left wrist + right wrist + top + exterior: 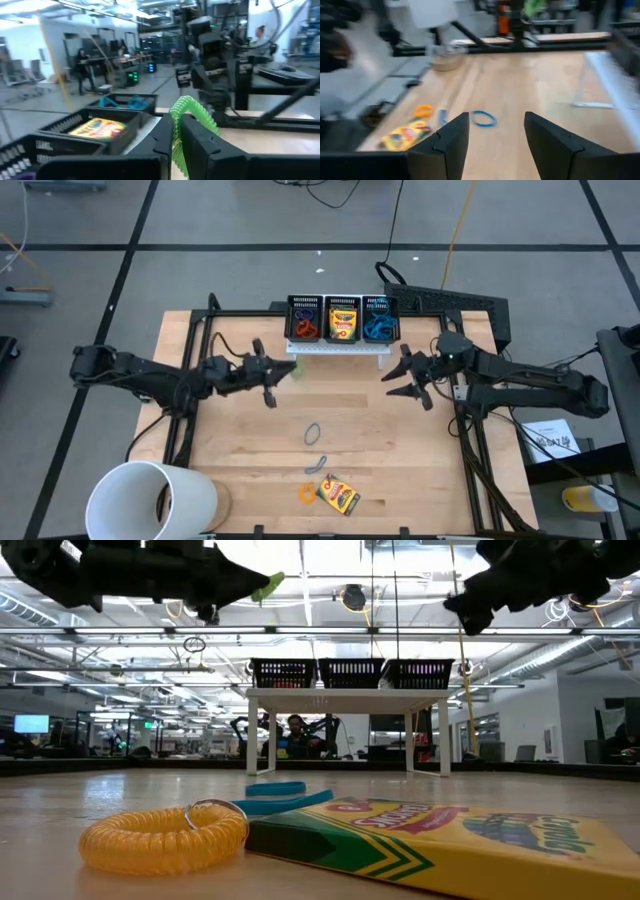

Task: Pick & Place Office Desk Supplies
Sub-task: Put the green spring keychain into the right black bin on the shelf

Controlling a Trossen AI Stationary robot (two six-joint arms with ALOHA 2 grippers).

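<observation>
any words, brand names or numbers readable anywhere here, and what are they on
None reads clearly.
Crayon box on the table: red brand lettering seen edge-on, too skewed to read.
Crayon box in the middle bin: print too small.
White paper beside the table: dark print, too small.

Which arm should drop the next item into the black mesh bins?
Left. The left tool is shut on a green coiled plastic loop, raised near the row of black mesh bins. The right tool is open and empty.
</observation>
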